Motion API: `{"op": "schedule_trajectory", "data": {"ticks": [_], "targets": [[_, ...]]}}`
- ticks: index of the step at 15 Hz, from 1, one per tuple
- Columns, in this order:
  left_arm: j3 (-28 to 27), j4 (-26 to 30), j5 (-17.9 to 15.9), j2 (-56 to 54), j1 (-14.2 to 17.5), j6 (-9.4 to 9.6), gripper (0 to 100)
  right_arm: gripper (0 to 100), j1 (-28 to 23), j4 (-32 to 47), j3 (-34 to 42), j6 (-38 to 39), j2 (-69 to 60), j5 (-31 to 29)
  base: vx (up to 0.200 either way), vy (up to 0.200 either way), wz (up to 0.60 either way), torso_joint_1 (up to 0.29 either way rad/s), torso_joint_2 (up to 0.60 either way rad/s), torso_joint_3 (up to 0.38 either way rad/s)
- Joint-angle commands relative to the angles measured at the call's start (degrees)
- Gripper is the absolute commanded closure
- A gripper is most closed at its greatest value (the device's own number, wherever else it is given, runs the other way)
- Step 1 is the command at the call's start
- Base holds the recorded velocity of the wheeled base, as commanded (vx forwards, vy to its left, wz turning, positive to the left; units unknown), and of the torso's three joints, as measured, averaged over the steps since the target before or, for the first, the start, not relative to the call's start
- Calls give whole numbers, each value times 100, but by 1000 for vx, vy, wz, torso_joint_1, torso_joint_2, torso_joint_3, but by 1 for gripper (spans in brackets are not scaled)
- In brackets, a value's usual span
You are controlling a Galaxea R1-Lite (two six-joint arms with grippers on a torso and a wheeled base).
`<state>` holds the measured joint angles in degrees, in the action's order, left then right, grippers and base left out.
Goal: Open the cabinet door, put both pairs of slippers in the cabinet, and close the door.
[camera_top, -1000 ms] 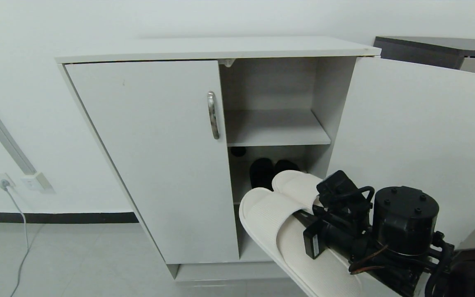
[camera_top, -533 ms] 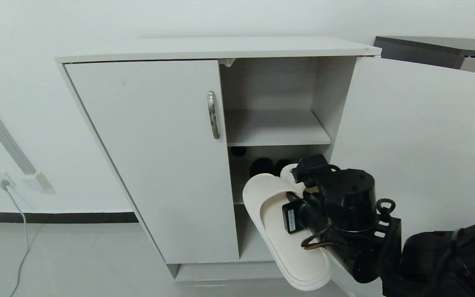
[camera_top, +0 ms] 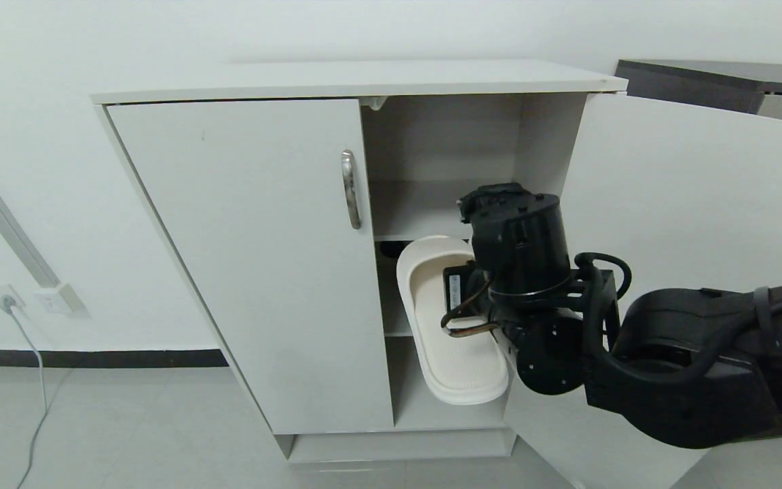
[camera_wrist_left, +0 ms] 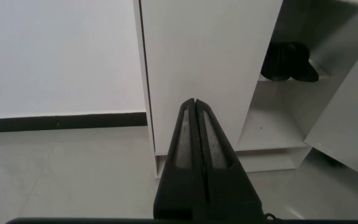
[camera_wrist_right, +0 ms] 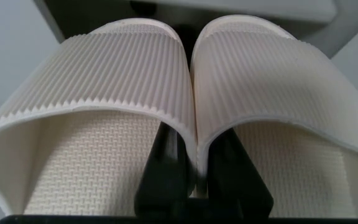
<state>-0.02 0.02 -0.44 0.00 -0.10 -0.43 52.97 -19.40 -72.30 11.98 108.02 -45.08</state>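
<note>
The white cabinet point(camera_top: 241, 258) has its left door shut and its right door point(camera_top: 690, 204) swung wide. A pair of white slippers point(camera_top: 432, 319) hangs toes-up in the opening, just under the upper shelf point(camera_top: 425, 214). My right gripper point(camera_wrist_right: 194, 180) is shut on the slippers point(camera_wrist_right: 123, 81), its fingers between the two straps. A black pair point(camera_wrist_left: 288, 61) lies on the middle shelf inside. My left gripper point(camera_wrist_left: 194, 112) is shut on nothing, low over the floor and facing the shut door.
The shut door carries a metal handle point(camera_top: 350, 189) beside the opening. The open door stands close along my right arm. A wall socket with a cable point(camera_top: 4, 299) is at the far left, and a dark cabinet point(camera_top: 717, 78) at the back right.
My right arm has lifted the white slippers from low in front of the cabinet and carried them forward into the opening, tipping them more upright. The black pair is now hidden behind them.
</note>
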Motion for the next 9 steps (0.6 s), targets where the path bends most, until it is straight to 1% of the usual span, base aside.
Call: {"op": "schedule_trajectory", "data": {"ticks": [1, 9], "targets": [[2, -2, 0, 0, 1, -1, 100, 100, -6, 217, -513, 6, 193, -168, 0, 0, 0, 0, 0, 0], [-6, 6, 9, 0, -8, -10, 100, 100, -94, 261, -592, 15, 404, -176, 0, 0, 0, 0, 0, 0]]}}
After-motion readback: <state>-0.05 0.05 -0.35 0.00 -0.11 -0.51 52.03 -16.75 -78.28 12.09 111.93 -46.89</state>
